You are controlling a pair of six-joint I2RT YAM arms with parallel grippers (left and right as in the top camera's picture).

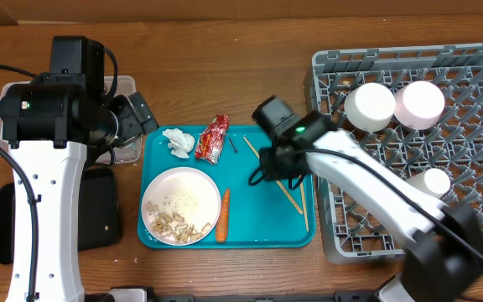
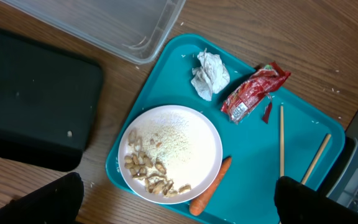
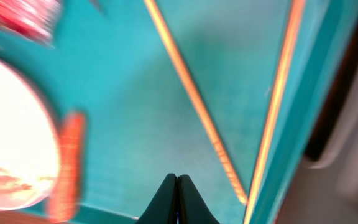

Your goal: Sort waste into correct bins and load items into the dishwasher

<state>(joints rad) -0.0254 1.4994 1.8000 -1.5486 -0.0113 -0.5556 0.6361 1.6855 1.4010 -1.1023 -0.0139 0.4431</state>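
The white plate (image 1: 181,204) with rice and brownish scraps lies on the teal tray (image 1: 267,226), the orange carrot (image 1: 222,215) to its right. Behind it lie the crumpled tissue (image 1: 178,142) and the red wrapper (image 1: 212,137). Two chopsticks (image 1: 290,196) lie near the tray's right edge. My right gripper (image 1: 268,172) hangs just left of them, shut with nothing between its fingers (image 3: 177,199); the chopsticks (image 3: 194,102) lie ahead of it. My left gripper (image 2: 179,211) stands wide open near the tray's left edge. A white bowl and a light pink one sit upside down in the grey dish rack (image 1: 334,75).
The clear tub (image 2: 117,22) and the black tray (image 2: 33,93) lie left of the teal tray, partly under my left arm. Another white dish (image 1: 433,182) sits in the rack. My right arm crosses the rack's left part.
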